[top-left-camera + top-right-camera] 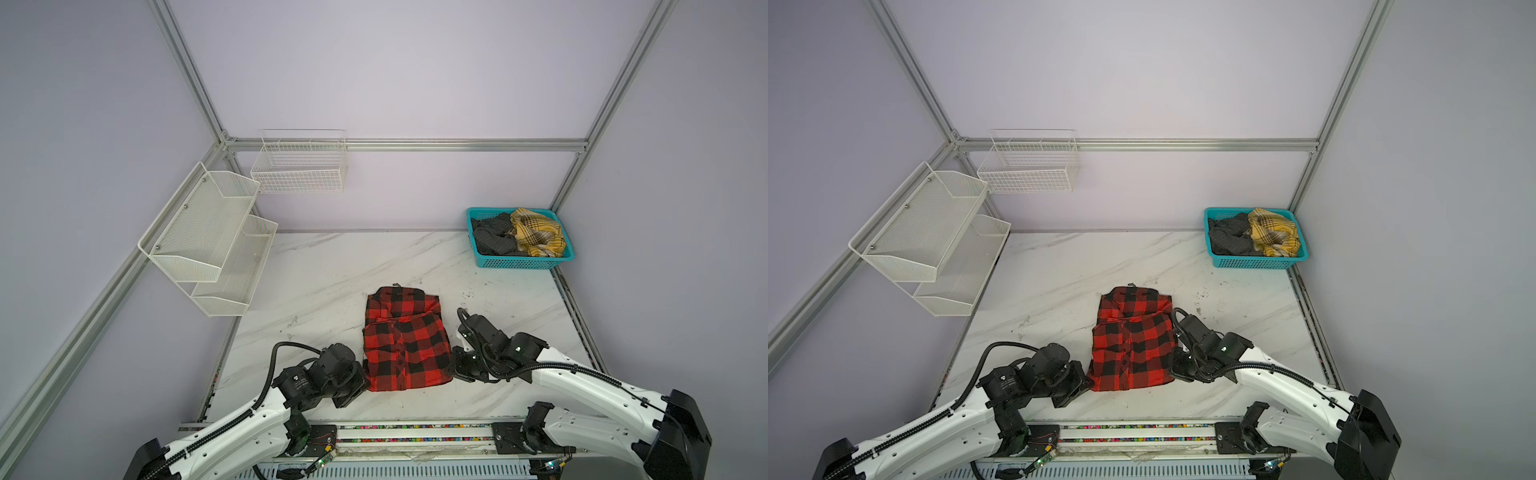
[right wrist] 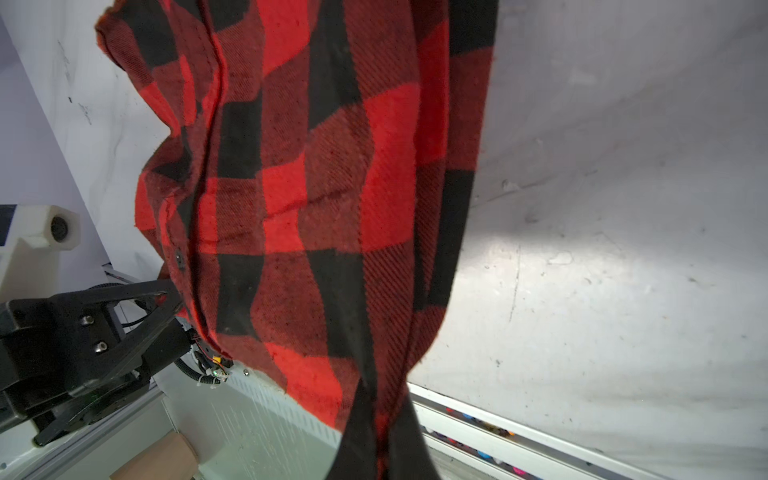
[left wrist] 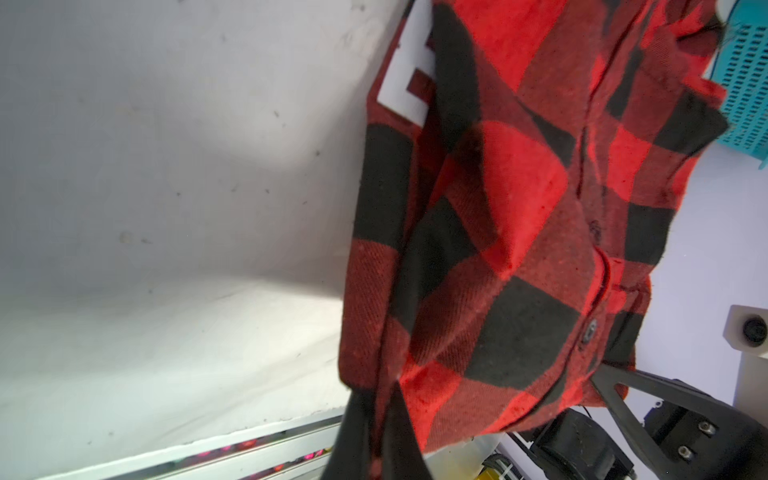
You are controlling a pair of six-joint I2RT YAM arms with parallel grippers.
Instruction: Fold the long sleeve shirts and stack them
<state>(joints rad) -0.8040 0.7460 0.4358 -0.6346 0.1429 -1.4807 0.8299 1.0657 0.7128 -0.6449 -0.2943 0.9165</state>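
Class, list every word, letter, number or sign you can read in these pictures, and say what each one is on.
White block letter on the red-and-black shirt: partly folded under, perhaps "E", not certain.
Small white mark on the left arm joint: too small to read.
Nothing else readable.

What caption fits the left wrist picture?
Left gripper pinches the edge of a red-and-black checked flannel shirt; white marble table beyond.
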